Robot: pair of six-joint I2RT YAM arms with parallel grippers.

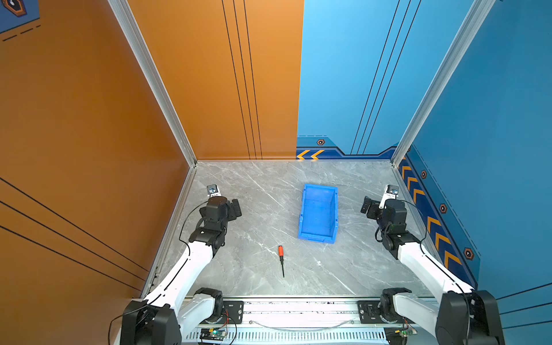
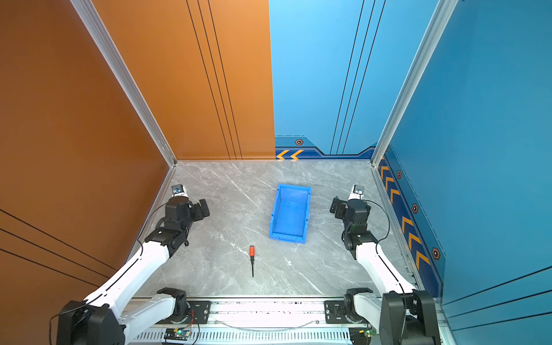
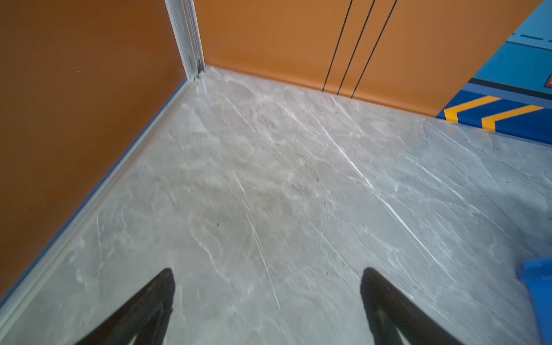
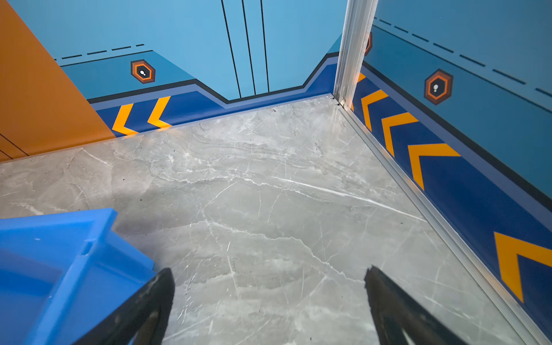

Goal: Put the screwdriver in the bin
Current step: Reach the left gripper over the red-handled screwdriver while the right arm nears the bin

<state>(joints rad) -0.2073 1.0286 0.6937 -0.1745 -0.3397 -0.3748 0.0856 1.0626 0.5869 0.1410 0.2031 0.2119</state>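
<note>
1. Lying flat on the tabletop (image 1: 254, 185), the screwdriver (image 1: 280, 258) (image 2: 252, 258) sits near the front edge, about midway along it. Its handle points toward the back edge and its shaft toward the front. Nothing touches it.
2. The bin (image 1: 316, 238) (image 2: 286, 238) stands just beyond the handle and to its right, apart from it and empty. Its lower lipped end faces the front edge, and I judge that end the easier way in.
3. My left gripper (image 1: 236, 210) (image 3: 268, 271) hovers near the left edge, jaws wide apart on nothing. My right gripper (image 1: 366, 207) (image 4: 268, 270) hovers near the right edge beside the bin, jaws likewise apart and empty.
4. Open room: bare tabletop surrounds the screwdriver on every side. My left jaws appear to have the straighter path, since the bin does not lie between.
5. Edges: the slim tool lies low on the stone, so a grasp likely needs my fingertips almost at the surface. The bin's tall side walls call for a lift before crossing.
</note>
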